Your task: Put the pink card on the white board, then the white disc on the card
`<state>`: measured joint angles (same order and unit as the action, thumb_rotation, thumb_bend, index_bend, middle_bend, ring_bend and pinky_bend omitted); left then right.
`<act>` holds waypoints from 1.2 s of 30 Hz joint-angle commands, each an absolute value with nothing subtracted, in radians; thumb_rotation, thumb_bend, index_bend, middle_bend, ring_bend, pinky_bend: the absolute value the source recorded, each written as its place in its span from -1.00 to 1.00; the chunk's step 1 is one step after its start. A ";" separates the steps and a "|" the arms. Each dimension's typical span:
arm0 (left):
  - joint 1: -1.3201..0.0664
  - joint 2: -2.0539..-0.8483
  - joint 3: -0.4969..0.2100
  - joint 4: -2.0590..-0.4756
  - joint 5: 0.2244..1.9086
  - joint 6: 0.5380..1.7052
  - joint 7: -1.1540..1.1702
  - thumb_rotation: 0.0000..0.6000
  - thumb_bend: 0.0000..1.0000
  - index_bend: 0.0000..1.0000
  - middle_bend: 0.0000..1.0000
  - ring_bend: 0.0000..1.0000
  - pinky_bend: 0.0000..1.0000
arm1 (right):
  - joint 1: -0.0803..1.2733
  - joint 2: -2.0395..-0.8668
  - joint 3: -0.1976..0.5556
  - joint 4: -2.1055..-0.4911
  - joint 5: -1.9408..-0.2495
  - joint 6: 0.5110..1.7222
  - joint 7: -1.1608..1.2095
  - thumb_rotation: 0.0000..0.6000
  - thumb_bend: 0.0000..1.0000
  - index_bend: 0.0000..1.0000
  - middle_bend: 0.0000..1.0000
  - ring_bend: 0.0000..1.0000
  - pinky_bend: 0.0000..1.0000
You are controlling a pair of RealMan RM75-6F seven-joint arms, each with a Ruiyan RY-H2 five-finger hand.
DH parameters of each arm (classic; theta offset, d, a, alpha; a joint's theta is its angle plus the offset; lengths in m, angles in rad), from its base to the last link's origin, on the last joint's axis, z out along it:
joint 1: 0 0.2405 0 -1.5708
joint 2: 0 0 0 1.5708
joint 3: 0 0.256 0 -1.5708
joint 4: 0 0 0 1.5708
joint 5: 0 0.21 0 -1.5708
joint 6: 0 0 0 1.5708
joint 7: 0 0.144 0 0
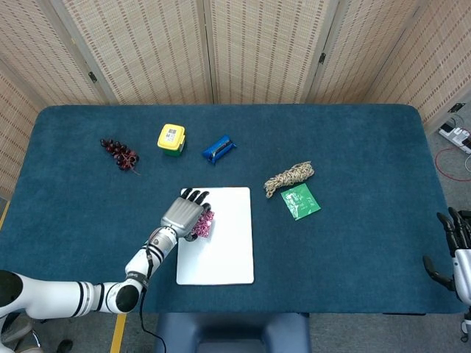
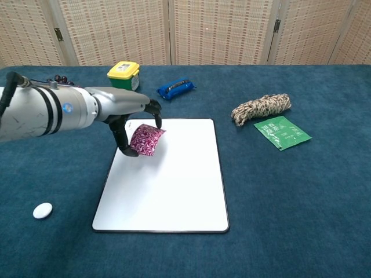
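My left hand [image 1: 185,214] [image 2: 134,123] holds the pink patterned card [image 1: 204,224] [image 2: 145,140] above the upper left part of the white board [image 1: 224,246] [image 2: 174,185]. The card is tilted in the fingers; whether it touches the board I cannot tell. The white disc [image 2: 42,210] lies on the blue cloth near the front left, left of the board; in the head view my left arm hides it. My right hand [image 1: 458,250] is at the far right table edge, fingers apart, holding nothing.
At the back lie dark grapes [image 1: 120,153], a yellow-lidded green box [image 1: 171,139] and a blue pouch [image 1: 218,148]. A coil of rope [image 1: 289,177] and a green packet [image 1: 300,201] lie to the right of the board.
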<state>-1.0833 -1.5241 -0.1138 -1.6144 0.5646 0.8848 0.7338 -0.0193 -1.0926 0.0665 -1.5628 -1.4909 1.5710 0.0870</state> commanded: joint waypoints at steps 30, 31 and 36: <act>-0.898 -1.296 0.011 -1.761 0.856 1.001 0.507 1.00 -0.47 -0.45 -0.90 -0.89 -1.00 | 0.004 -1.087 0.080 -1.579 -1.505 1.558 0.070 1.00 -0.26 -1.00 -0.97 -0.82 -0.92; -0.884 -1.288 0.021 -1.764 0.883 1.010 0.497 1.00 -0.47 -0.44 -0.89 -0.88 -1.00 | 0.004 -1.088 0.080 -1.580 -1.506 1.558 0.069 1.00 -0.26 -1.00 -0.97 -0.82 -0.92; -0.816 -1.255 0.091 -1.766 1.047 1.049 0.479 1.00 -0.46 -0.37 -0.85 -0.85 -1.00 | 0.008 -1.090 0.079 -1.584 -1.510 1.555 0.063 1.00 -0.26 -1.00 -0.97 -0.82 -0.92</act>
